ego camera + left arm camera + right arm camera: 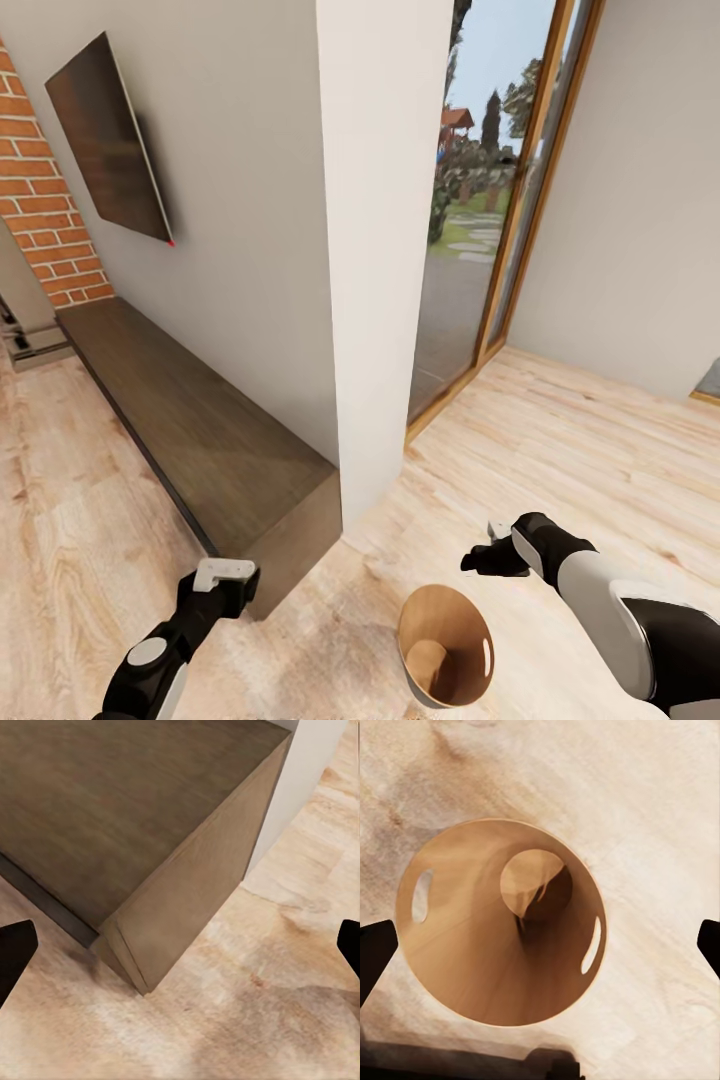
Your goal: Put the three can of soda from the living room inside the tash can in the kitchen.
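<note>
Hovering over the light wood plank floor (560, 420), the right gripper (497, 553) hangs with its dark fingers spread wide and nothing between them, just above and beside the round tapered trash can (446, 647) with its coppery-brown inside. In the right wrist view the bin's mouth (502, 922) gapes straight below, two slot handles cut in its wall, and no can of soda lies in it. The left gripper (224, 574) is likewise spread and bare, poised over the end corner of the long dark wooden bench (190, 420) that runs along the grey wall beneath the black wall television (110, 135). Past the white pillar (380, 250) stands a tall glazed door (490, 180). I judge the bin light, stiff and thin-walled; its rim or a handle slot looks the surest hold.
</note>
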